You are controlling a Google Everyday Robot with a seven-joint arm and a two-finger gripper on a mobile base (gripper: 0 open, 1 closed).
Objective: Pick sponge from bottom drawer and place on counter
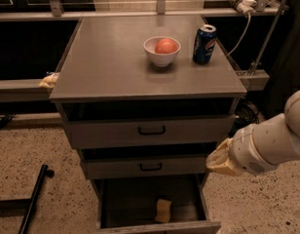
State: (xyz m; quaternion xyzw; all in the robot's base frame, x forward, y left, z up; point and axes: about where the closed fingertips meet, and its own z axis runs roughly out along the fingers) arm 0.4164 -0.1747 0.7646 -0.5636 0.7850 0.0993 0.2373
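Observation:
The sponge (163, 210) is a pale yellow pad lying on the dark floor of the bottom drawer (159, 226), which is pulled open at the foot of the cabinet. The counter (106, 67) is the flat grey top of the cabinet. My gripper (219, 162) is at the end of the white arm on the right. It hangs beside the right end of the middle drawer, above and to the right of the sponge, and it holds nothing that I can see.
A white bowl with a red fruit (161, 50) and a blue soda can (204, 37) stand on the counter's far right. Two grey drawers with black handles (151, 130) sit above the open one. A yellowish lump (49, 80) lies on the left ledge. A black bar (35, 197) lies on the floor at left.

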